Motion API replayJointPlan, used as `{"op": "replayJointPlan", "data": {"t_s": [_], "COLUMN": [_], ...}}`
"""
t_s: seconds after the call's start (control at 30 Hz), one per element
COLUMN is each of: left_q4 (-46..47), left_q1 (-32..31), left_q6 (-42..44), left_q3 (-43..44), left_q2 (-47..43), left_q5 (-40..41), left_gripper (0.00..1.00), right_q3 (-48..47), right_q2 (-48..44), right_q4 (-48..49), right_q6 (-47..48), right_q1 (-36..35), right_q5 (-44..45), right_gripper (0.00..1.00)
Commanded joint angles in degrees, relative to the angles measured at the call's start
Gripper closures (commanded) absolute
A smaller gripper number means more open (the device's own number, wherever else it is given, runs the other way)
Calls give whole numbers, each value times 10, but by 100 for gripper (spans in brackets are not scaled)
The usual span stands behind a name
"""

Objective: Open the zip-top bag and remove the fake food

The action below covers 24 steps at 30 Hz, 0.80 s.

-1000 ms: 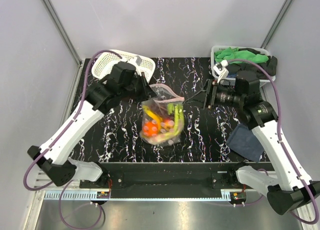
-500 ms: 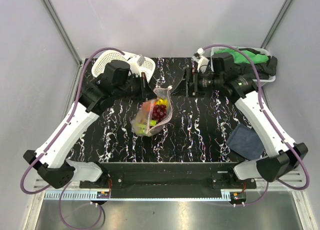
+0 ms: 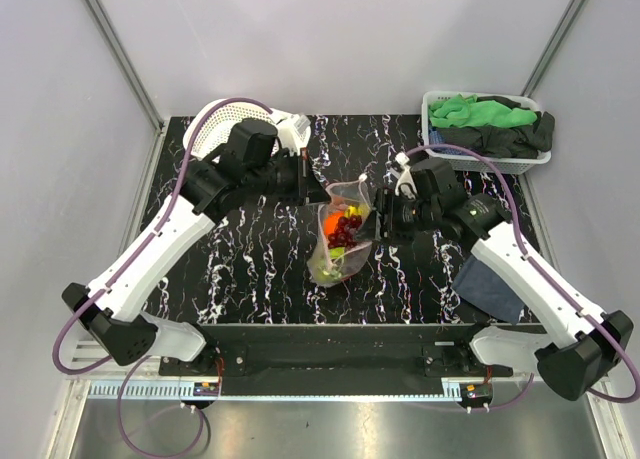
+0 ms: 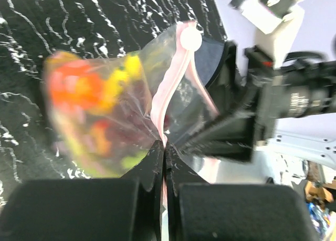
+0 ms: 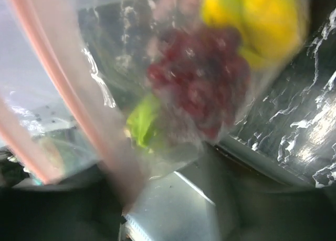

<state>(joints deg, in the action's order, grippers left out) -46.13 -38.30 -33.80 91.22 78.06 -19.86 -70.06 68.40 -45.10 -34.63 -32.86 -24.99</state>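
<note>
Clear plastic of the zip-top bag [image 3: 340, 251] stands mid-table between the two arms, mouth up, with the fake food [image 3: 343, 227] bunched inside as purple, orange, yellow and green pieces. None of it lies out on the table [image 3: 240, 259], so removal is not begun. The zip strip [image 4: 176, 73] shows as two pink tracks splitting apart in the left wrist view; judged partly unzipped, extent unclear. Left gripper [image 4: 164, 146] is clamped tight on the strip at one side of the mouth, holding that side up. Right gripper [image 3: 380, 222] sits just beside the opposite side of the mouth, and the bag fills its camera. That view is blurred, but its jaws are parted and do not yet have hold of the plastic. Left to do: widen the mouth, take the food out.
</note>
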Motion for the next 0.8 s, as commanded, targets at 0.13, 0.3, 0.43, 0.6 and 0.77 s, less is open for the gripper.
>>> {"op": "replayJointPlan", "data": {"t_s": [0.13, 0.3, 0.43, 0.6, 0.77], "left_q4": [104, 146, 189, 198, 178], "left_q1": [1, 0, -12, -27, -24], "left_q6": [-35, -57, -102, -109, -79], "left_q3": [5, -8, 9, 51, -52], "left_q2": [-2, 11, 44, 92, 68], "left_q5": [-68, -90, -121, -132, -83], "left_gripper": [100, 100, 100, 100, 100], "right_q3": [13, -47, -117, -208, -163], "right_q2": [-4, -20, -30, -15, -7], "right_q4": [13, -78, -161, -282, -232], "right_q6": [-51, -10, 32, 69, 76], "right_q1": [-4, -4, -4, -4, -4], "right_q5": [51, 122, 185, 237, 178], "right_gripper": [100, 100, 100, 100, 100]}}
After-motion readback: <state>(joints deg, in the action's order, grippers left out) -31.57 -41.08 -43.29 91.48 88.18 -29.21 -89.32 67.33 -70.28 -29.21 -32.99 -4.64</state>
